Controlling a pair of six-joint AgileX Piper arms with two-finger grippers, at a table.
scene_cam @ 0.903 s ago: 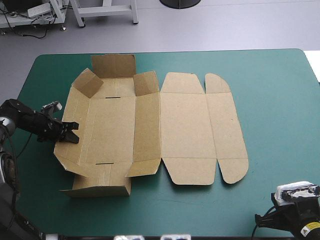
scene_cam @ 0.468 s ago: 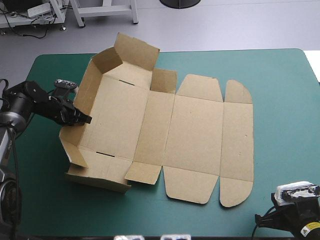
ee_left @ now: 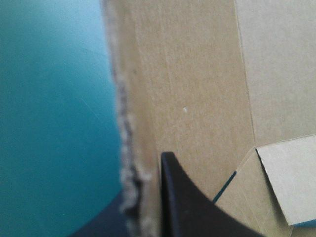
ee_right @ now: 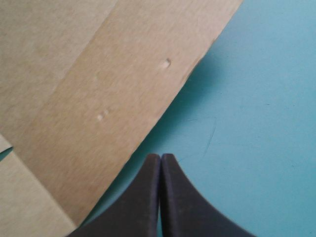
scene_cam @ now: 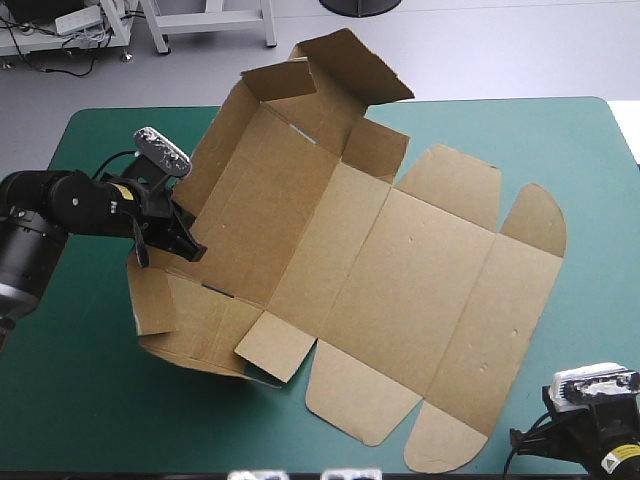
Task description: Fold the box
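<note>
The brown box [scene_cam: 400, 280] lies skewed across the teal-green table, a cut sheet with its left end's walls raised. The far flaps [scene_cam: 330, 70] stand up over the table's far edge, and the lid panels [scene_cam: 480, 330] lie flat toward the near right. My left gripper [scene_cam: 190, 248] is shut on the left wall. In the left wrist view one black finger [ee_left: 187, 207] lies on the inner face of the board [ee_left: 197, 89], whose edge runs between the jaws. My right gripper [scene_cam: 520, 438] is shut and empty at the near right corner, its tip [ee_right: 160, 157] just short of the lid's edge [ee_right: 89, 98].
Bare teal-green cover [scene_cam: 90, 400] shows along the near left and at the far right [scene_cam: 590, 160]. The box's near flaps [scene_cam: 350, 400] reach close to the table's front edge.
My left gripper has moved right and away from me with the left wall, turning the whole box clockwise. The lid end has swung toward the near right corner. The right arm has not moved.
</note>
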